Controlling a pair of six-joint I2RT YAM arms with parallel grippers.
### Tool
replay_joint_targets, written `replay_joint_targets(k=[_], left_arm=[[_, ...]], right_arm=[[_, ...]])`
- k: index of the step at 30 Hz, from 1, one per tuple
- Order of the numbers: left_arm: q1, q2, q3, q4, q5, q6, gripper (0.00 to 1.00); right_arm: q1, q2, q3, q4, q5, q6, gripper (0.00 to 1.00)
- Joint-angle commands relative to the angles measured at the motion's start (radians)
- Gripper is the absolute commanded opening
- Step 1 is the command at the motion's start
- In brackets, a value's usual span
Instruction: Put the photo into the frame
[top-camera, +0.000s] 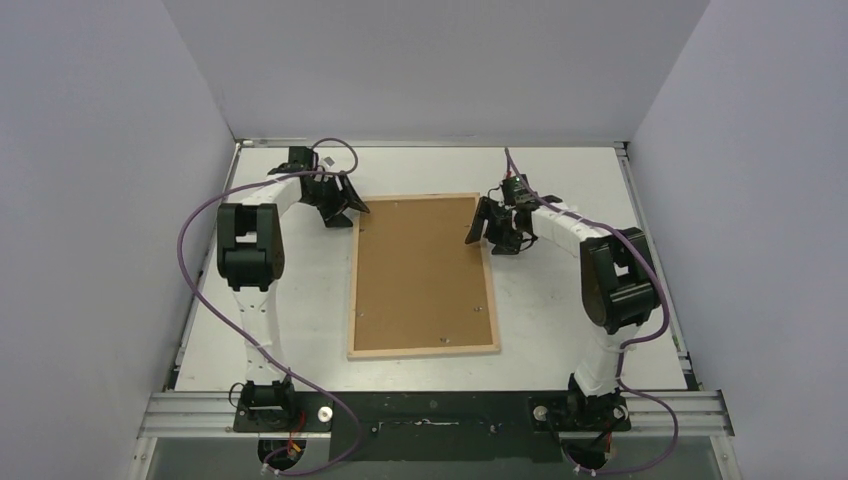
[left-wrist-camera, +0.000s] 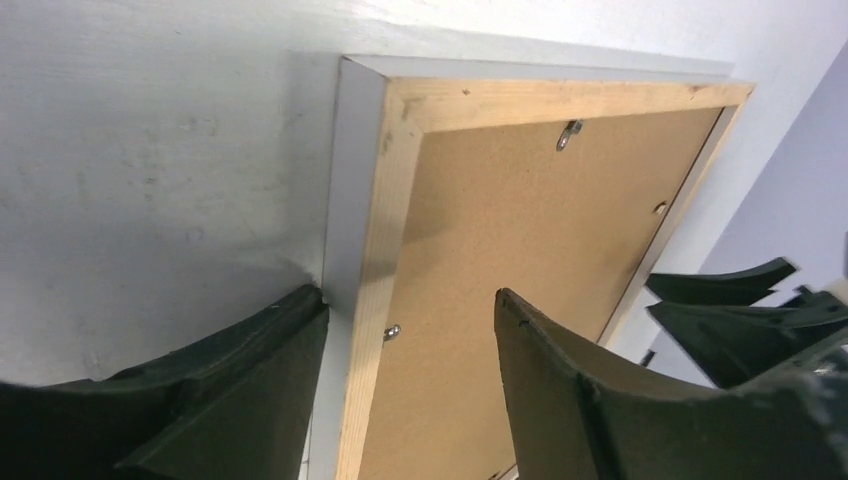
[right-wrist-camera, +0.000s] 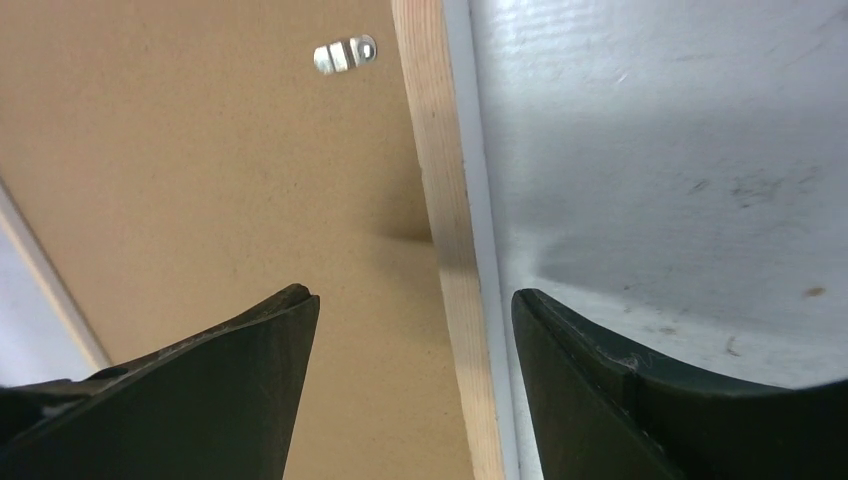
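Black curved left claw (left-wrist-camera: 408, 300) and right claw (right-wrist-camera: 412, 295) both gape open astride opposite pale-wood rims of the frame (top-camera: 424, 351) (flat brown hardboard (top-camera: 420, 270) fills it).

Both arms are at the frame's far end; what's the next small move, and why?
Probably close both jaws. The jaws of the left gripper and right gripper stand open, each straddling a long rim of the pale wooden picture frame, one finger outside, one over its brown hardboard backing.
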Motion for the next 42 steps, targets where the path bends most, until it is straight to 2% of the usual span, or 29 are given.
replay_joint_targets(k=[1, 4, 7, 13, 18, 26, 31, 36, 42], left_arm=[[-0.024, -0.084, -0.041, -0.043, -0.103, 0.058, 0.66], [-0.032, -0.115, -0.071, -0.019, -0.101, 0.062, 0.70], [-0.043, -0.123, -0.044, -0.103, -0.135, 0.099, 0.70], [-0.059, -0.205, -0.143, -0.115, -0.203, 0.124, 0.69], [-0.072, -0.250, -0.210, -0.130, -0.240, 0.125, 0.67], [-0.089, -0.222, -0.226, -0.133, -0.247, 0.121, 0.60], [-0.093, -0.226, -0.258, -0.102, -0.246, 0.108, 0.59], [-0.093, -0.221, -0.251, -0.112, -0.259, 0.122, 0.56], [-0.093, -0.200, -0.248, -0.134, -0.269, 0.131, 0.49]], right_arm=[[0.014, 0.012, 0.135, -0.034, 0.191, -0.046, 0.72], [0.027, 0.081, 0.230, -0.076, 0.237, -0.079, 0.72], [0.044, 0.148, 0.315, -0.109, 0.290, -0.177, 0.72], [0.045, 0.249, 0.463, -0.158, 0.164, -0.423, 0.71], [0.041, 0.297, 0.531, -0.200, 0.140, -0.480, 0.72], [0.040, 0.339, 0.585, -0.298, 0.070, -0.608, 0.68], [0.042, 0.360, 0.611, -0.351, 0.046, -0.678, 0.69], [0.046, 0.398, 0.646, -0.365, 0.119, -0.644, 0.68], [0.059, 0.414, 0.624, -0.299, 0.213, -0.563, 0.66]])
